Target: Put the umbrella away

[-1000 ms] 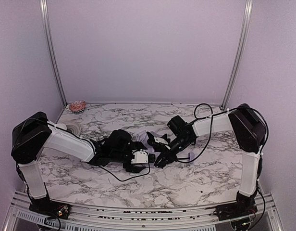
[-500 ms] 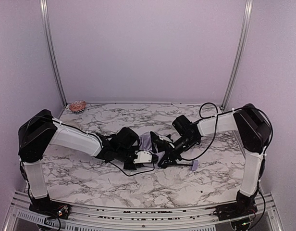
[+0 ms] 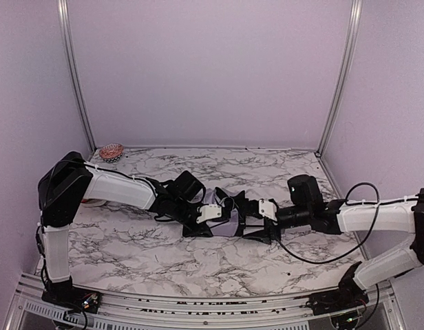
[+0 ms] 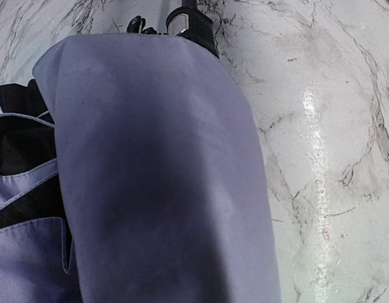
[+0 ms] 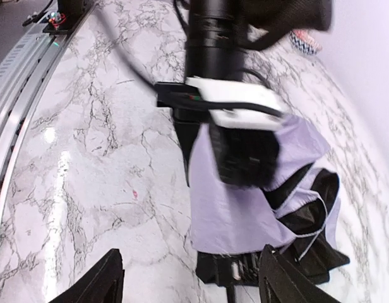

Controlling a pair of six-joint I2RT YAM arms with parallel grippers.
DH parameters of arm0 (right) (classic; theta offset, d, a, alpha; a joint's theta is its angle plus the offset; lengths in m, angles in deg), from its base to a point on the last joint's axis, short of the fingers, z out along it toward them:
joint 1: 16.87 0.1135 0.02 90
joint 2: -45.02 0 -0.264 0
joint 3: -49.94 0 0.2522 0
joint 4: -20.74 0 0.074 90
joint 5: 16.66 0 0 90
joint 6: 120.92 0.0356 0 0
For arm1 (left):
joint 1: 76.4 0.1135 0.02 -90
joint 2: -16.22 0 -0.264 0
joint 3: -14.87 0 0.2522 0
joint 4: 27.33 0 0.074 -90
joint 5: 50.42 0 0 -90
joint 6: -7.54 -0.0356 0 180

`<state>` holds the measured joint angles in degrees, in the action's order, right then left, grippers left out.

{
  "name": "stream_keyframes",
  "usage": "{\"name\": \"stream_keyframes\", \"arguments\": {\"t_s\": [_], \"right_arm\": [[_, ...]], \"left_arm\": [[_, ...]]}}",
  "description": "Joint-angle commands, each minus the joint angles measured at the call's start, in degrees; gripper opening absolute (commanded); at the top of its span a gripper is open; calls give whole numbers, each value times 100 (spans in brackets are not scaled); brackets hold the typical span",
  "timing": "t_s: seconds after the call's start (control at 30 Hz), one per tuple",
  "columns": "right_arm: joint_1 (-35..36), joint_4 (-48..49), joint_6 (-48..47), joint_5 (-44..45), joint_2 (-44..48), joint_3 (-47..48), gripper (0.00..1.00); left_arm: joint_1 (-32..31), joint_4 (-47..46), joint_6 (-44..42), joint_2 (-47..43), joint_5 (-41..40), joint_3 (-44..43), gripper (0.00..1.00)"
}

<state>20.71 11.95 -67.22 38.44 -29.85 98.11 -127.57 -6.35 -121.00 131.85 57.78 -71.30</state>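
Going from the left: a small patterned bowl point(image 3: 111, 151) sits in the back-left corner by the upright rail point(image 3: 73, 82), well apart from everything else. The left arm point(image 3: 119, 192) slants in across that side of the marble table point(image 3: 198, 268). The left gripper point(image 5: 212, 151) is down on the umbrella point(image 3: 224, 223), fingers closed in on a fold of the lavender fabric, though the tips are buried, so I can't see how deep the bite goes. The umbrella itself lies collapsed and rumpled about mid-table, with black lining spilling out of the lavender, well away from every edge. Just right of it, the right gripper point(image 5: 191, 265) faces it with fingers spread wide, gripping nothing. The right arm point(image 3: 374, 216) lies low along the right side and its black cable point(image 3: 315, 261) loops onto the marble in front of it, so that side is pretty crowded. Open marble runs in front of the umbrella toward the near edge and behind it toward the back wall.
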Motion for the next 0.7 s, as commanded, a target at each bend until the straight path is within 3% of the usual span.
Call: {"name": "stream_keyframes", "arguments": {"t_s": [0.0, 0.17, 0.37, 0.67], "right_arm": [[928, 1562, -957, 1937, -23, -541, 72], [1014, 2634, -1184, 2370, -690, -385, 77], [1014, 2673, -1816, 2202, -1534, -99, 82], [1012, 2244, -2143, 2698, -2503, 476, 77]], "left_arm": [[168, 1393, 530, 508, 1112, -241, 13], [313, 1941, 635, 811, 1485, -599, 13], [386, 2061, 640, 953, 1691, -690, 13], [464, 2339, 507, 1186, 2024, -939, 12]]}}
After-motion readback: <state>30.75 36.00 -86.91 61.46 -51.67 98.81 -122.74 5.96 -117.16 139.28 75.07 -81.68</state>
